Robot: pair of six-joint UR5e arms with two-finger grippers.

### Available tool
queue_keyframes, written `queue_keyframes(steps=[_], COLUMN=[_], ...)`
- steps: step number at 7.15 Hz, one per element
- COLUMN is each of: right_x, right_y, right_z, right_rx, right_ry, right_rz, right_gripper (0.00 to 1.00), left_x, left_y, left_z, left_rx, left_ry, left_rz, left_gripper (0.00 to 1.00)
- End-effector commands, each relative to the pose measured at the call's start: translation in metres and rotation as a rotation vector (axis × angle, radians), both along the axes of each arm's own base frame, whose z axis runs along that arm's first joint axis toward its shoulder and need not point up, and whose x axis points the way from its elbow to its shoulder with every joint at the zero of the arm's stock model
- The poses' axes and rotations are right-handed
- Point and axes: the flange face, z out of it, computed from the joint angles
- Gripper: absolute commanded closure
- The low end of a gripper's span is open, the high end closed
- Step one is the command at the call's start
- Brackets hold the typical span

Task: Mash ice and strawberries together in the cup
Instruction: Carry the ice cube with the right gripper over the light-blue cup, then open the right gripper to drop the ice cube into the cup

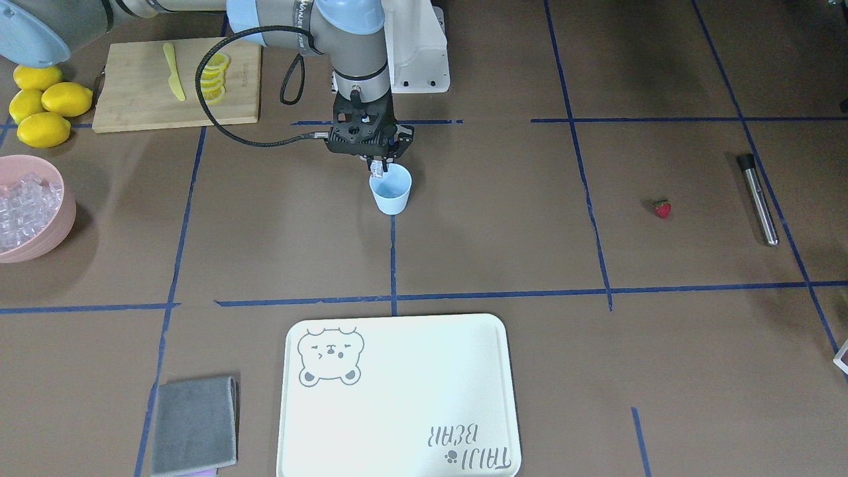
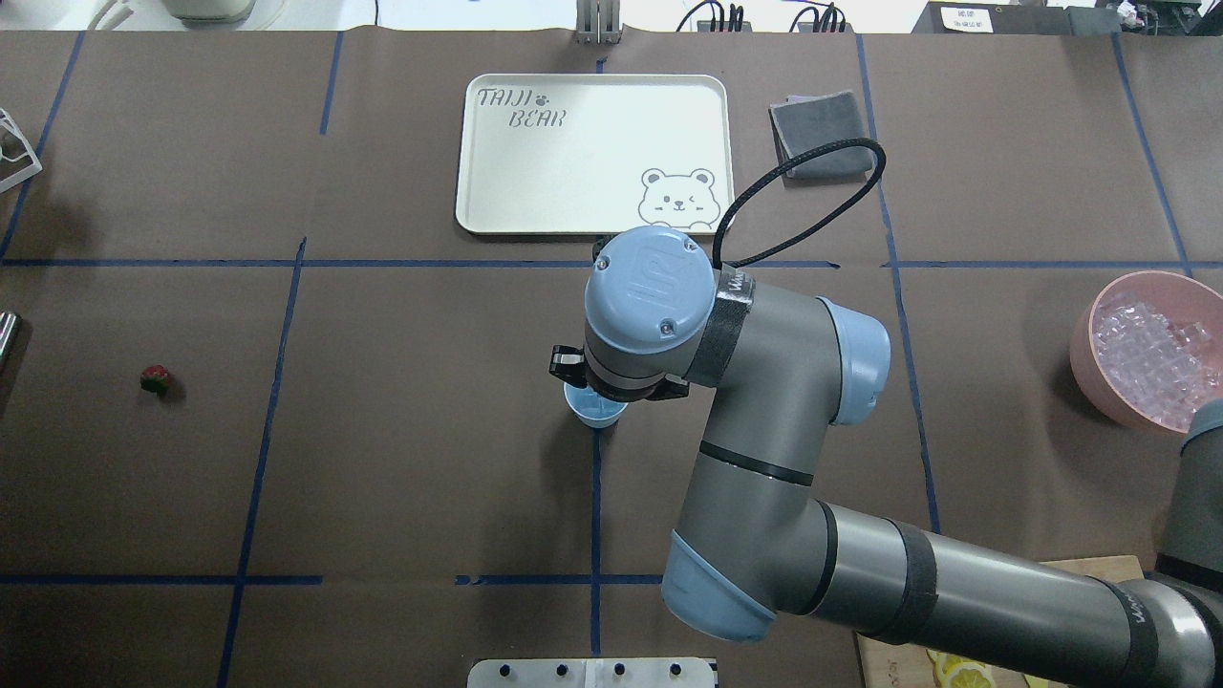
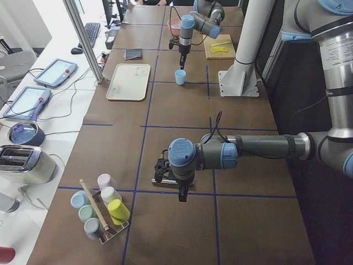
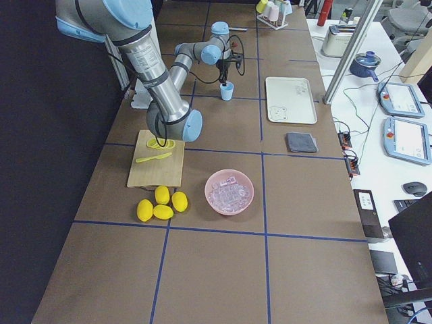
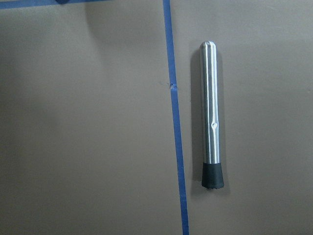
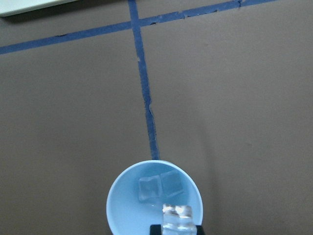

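Closest in, my right wrist camera cuts off the right gripper (image 1: 377, 165) at the bottom edge of the frame. All I get are its fingertips pinching one ice cube (image 6: 177, 214) just above the rim of the cup (image 6: 122, 210). Two more cubes (image 6: 149, 188) lie side by side on the cup's floor. The overhead view misses these, because the arm's wrist covers most of the cup.

Further out on my left side lies a single strawberry (image 1: 662, 209), well apart from the cup. Beyond it is one steel rod (image 5: 212, 117), which the left wrist camera shows whole and the overhead clips at its edge.

The left gripper (image 3: 182, 193) shows only in the left side view, so I cannot tell whether it is spread or pressed together.

Farthest right, the pink bowl (image 1: 63, 218) holds more ice than I can count, and four lemons (image 1: 43, 99) sit nearer to me.
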Motion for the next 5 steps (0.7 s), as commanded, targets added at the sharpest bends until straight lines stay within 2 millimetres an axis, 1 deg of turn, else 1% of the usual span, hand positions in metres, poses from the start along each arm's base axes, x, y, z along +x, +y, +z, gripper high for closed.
queue_keyframes(steps=[1,2,3,4,5], right_x=[-0.010,-0.018,-0.019,-0.022,-0.023], right_y=[0.000,-0.002,-0.002,0.001,0.001], right_z=[-0.006,-0.009,-0.008,-0.007,-0.007], right_rx=[-0.001,0.004,0.003,0.008,0.007], right_ry=[0.000,0.007,0.010,0.015,0.015], right_rz=[0.000,-0.007,-0.008,-0.010,-0.010], right_gripper=[0.97,0.90,0.52,0.01,0.01], left_x=[0.001,0.001,0.001,0.001,0.001], left_y=[-0.001,0.000,0.000,0.000,-0.001], left_z=[0.000,0.000,0.000,0.000,0.000], left_rx=[0.002,0.001,0.001,0.001,0.003], left_ry=[0.001,0.001,0.001,0.001,0.001], left_rz=[0.001,0.002,0.002,0.002,0.003], left_gripper=[0.00,0.00,0.00,0.00,0.00])
